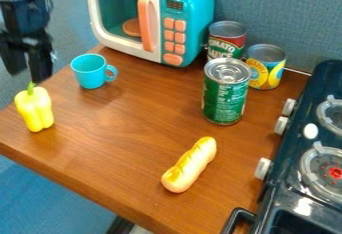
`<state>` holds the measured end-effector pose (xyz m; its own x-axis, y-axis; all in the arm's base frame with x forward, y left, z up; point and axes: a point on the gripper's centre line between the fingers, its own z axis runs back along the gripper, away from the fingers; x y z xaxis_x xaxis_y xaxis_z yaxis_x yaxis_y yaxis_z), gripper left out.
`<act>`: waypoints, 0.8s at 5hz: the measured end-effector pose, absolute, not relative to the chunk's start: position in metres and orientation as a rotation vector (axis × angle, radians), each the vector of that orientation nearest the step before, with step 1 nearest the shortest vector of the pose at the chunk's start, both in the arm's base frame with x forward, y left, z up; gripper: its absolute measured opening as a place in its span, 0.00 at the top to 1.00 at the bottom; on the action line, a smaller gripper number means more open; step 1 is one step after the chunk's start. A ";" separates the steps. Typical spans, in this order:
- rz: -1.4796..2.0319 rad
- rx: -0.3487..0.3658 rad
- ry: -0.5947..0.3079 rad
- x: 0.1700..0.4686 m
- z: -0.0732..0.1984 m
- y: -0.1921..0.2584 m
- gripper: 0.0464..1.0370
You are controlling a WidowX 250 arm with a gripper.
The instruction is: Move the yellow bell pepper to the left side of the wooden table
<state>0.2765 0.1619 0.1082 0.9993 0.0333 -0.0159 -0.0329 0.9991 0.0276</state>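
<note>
While the gripper (27,76) hangs at the upper left of the view, its two fingers stand apart with a clear gap between them, and nothing is held in that gap. Nearest to it is the yellow pepper (35,110), upright by the left edge of the table (133,150), its green stem (31,89) pointing up just below the fingertips (whether they touch it, I cannot tell). The blue cup (89,72) stands upright to the right of the pepper and farther back, its handle turned right. Behind the cup is the toy microwave (186,10), with a round orange piece (131,28) inside. Right of the microwave are three cans: a red one (226,44), a yellow one (267,69) and, nearer, a green one (224,98). The hot dog (190,165) lies in front, left of the stove (284,178).
</note>
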 end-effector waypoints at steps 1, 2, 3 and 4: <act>0.059 0.062 -0.054 0.270 0.136 0.167 0.03; 0.025 0.052 -0.088 0.266 0.159 0.153 0.03; -0.078 0.004 -0.047 0.276 0.167 0.111 0.04; -0.130 -0.041 0.074 0.284 0.147 0.066 0.04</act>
